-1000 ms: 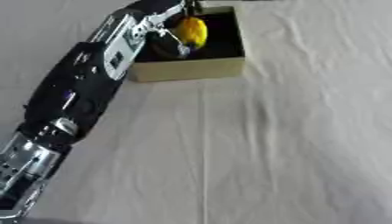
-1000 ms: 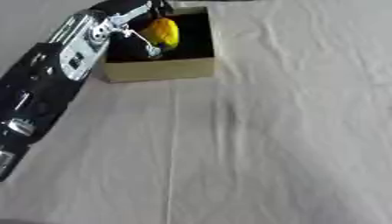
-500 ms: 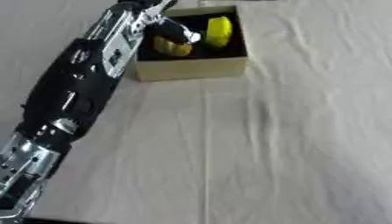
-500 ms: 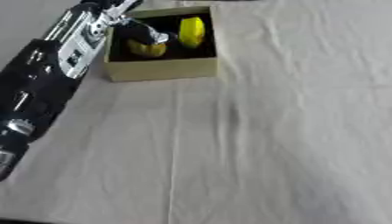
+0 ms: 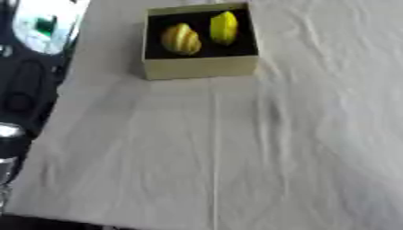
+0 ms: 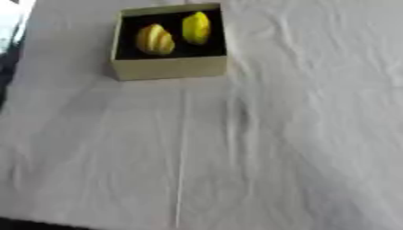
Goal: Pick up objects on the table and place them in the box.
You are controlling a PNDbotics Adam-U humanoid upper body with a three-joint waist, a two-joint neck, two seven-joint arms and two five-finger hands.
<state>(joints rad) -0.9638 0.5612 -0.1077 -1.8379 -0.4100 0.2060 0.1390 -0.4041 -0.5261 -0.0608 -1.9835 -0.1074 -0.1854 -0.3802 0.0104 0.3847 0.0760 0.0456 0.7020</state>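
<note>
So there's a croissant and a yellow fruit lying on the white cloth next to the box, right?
Not quite: the croissant and the yellow fruit lie inside the box, not beside it on the white cloth. The left eye view shows both against the box's dark interior.

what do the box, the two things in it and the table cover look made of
Tan rectangular box: probably cardboard, with matte, flat walls and a dark inside. Two ridged objects: possibly plastic toy food, slightly glossy; uncertain. White table cover: cloth, showing creases and wrinkles.
</note>
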